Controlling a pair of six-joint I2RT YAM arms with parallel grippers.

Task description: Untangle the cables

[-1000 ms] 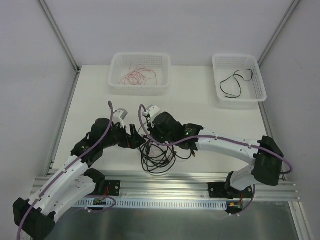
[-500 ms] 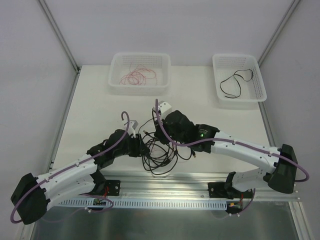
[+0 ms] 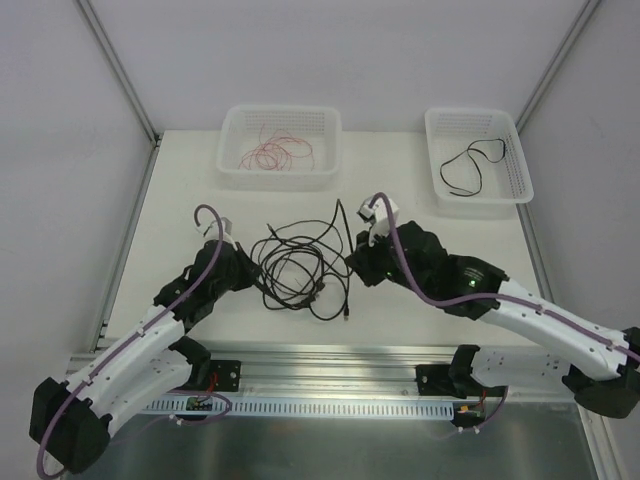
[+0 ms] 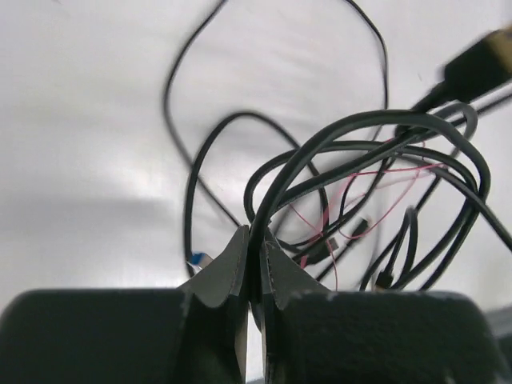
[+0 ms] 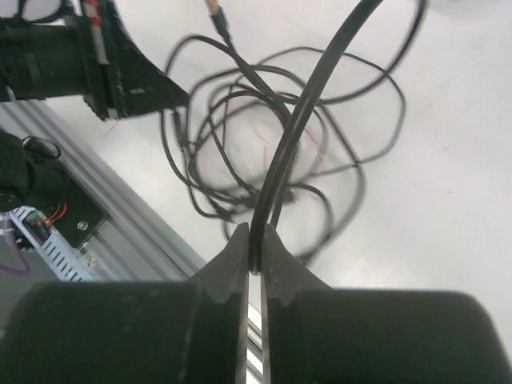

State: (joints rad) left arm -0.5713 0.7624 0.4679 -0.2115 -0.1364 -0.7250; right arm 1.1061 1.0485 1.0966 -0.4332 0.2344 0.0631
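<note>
A tangle of black cables (image 3: pixel 298 268) was found lying on the white table (image 3: pixel 180 200), between the two arms and toward the near edge. The left tool (image 4: pixel 254 244) was seen clamped on one black strand at the left side of the tangle, with the strand pinched between the fingertips and curving up and away from them. The right tool (image 5: pixel 254 240) was likewise closed upon a black strand at the right side of the tangle, and that strand was seen running straight up from the fingertips. In the left wrist view, fine red-pink wire (image 4: pixel 376 188) was observed threaded among the black loops. One loose end (image 3: pixel 346 318) was noted trailing toward the near edge, and another toward the far side. At the far left of the table a white perforated basket (image 3: pixel 275 181) was recorded, holding a loose coil of red-pink cable (image 3: pixel 280 153). At the far right a second basket (image 3: pixel 480 205) was recorded, holding a single black cable (image 3: pixel 472 165). Both baskets were noted well apart from the tangle.
</note>
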